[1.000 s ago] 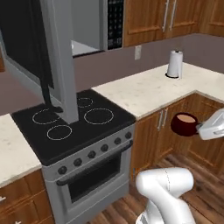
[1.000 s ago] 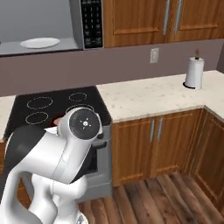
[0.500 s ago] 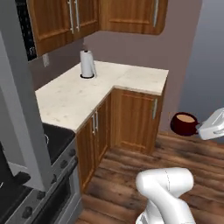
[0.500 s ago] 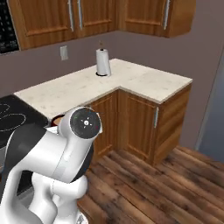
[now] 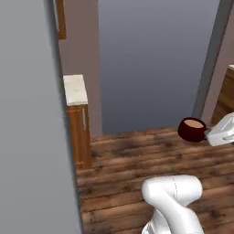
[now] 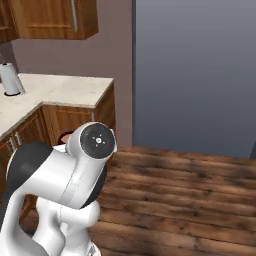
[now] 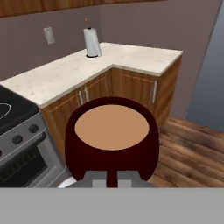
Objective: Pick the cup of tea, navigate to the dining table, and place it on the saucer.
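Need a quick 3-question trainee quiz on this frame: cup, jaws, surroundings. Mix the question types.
1. True or false: the cup of tea stands on the counter.
2. What stands at the back of the counter, near the wall? A) paper towel roll B) kettle C) saucer
3. Fill in: the floor is made of ____ planks.

Key: 1 false, the jaws hold it in the air over the floor; 2 A; 3 wooden.
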Tool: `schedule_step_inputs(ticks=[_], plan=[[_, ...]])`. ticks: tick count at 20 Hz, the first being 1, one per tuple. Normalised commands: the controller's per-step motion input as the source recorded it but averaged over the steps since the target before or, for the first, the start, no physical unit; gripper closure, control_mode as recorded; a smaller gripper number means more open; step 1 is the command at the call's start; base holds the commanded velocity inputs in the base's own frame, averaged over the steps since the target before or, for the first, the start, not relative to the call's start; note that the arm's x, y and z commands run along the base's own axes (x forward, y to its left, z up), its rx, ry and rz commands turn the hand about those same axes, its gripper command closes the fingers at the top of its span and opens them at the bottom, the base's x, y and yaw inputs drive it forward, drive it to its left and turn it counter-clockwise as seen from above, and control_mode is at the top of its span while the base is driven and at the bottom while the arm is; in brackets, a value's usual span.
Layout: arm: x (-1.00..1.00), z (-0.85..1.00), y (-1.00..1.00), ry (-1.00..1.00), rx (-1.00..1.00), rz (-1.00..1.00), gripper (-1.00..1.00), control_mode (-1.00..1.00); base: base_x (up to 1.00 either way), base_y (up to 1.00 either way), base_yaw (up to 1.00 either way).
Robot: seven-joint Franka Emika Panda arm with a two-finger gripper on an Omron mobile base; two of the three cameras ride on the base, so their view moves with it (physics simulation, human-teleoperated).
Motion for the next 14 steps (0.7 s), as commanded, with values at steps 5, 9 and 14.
schedule_step_inputs(ticks=[5, 9, 14], plan=[[0.00, 0.00, 0.00, 0.00, 0.00, 0.00, 1.00, 1.00, 0.02, 0.00, -0.86], [0.00, 0.00, 0.00, 0.00, 0.00, 0.00, 1.00, 1.00, 0.04, 0.00, -0.86], [0.00, 0.00, 0.00, 0.00, 0.00, 0.00, 1.00, 1.00, 0.19, 0.00, -0.82]])
